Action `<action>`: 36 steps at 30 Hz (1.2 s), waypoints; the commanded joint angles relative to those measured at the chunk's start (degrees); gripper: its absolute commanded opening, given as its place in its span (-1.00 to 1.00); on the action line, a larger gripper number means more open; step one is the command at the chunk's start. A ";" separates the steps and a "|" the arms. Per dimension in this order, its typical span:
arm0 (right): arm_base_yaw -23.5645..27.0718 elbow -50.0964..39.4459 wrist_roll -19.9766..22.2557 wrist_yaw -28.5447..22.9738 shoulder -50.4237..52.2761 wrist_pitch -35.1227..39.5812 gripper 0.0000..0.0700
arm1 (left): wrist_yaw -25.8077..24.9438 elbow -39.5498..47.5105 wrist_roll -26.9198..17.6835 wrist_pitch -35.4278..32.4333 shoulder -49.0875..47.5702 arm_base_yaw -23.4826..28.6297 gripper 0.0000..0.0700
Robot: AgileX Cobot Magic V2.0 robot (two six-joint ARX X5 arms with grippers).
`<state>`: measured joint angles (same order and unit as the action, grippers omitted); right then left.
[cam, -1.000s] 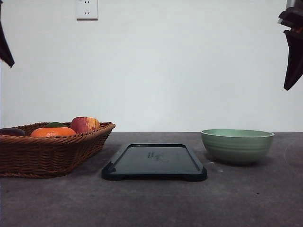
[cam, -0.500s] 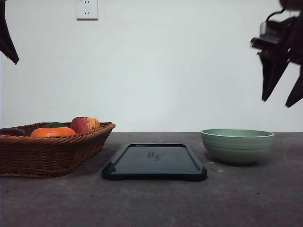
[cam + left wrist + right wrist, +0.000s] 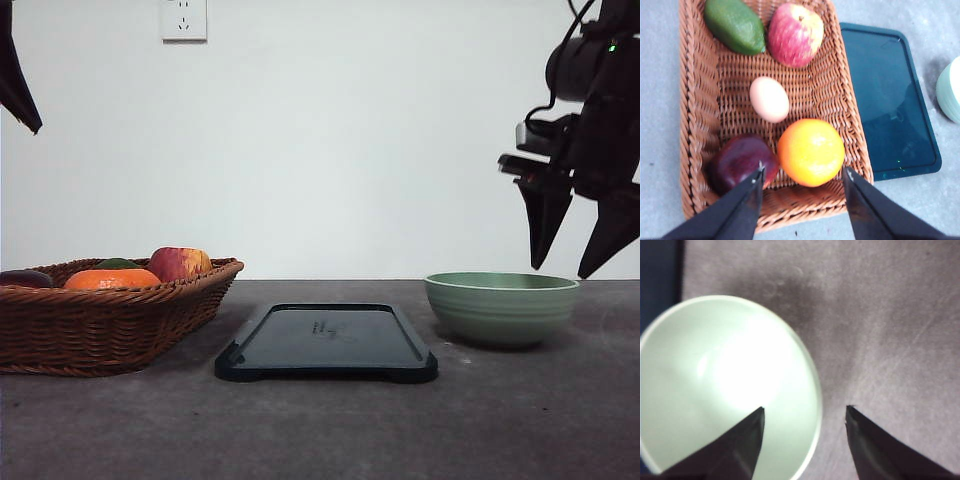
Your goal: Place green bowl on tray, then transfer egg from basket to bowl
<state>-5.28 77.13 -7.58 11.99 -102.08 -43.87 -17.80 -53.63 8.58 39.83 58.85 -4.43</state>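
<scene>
Grey table point(image 3: 520, 420); right hand point(image 3: 567, 268) spread just above green bowl point(image 3: 500, 308) rim.

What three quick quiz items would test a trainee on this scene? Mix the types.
1. True or false: the bowl sits on the tray.
2. Multiple choice: the right tool is (A) shut on the bowl, (B) open above the bowl's rim, (C) inside the basket.
3. Fill in: in the left wrist view, the egg lies between the apple and the ____.

Key: 1 false, it stands on the table right of the tray. 2 B. 3 orange.
</scene>
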 commanded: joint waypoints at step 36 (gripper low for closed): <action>-14.09 26.71 1.55 0.04 -8.73 -14.71 -1.00 | -0.20 -1.18 -0.42 -2.14 0.33 -0.15 -0.11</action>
<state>-18.69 102.11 -5.81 11.97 -108.76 -58.91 -17.80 -53.63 8.58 37.93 58.85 -4.43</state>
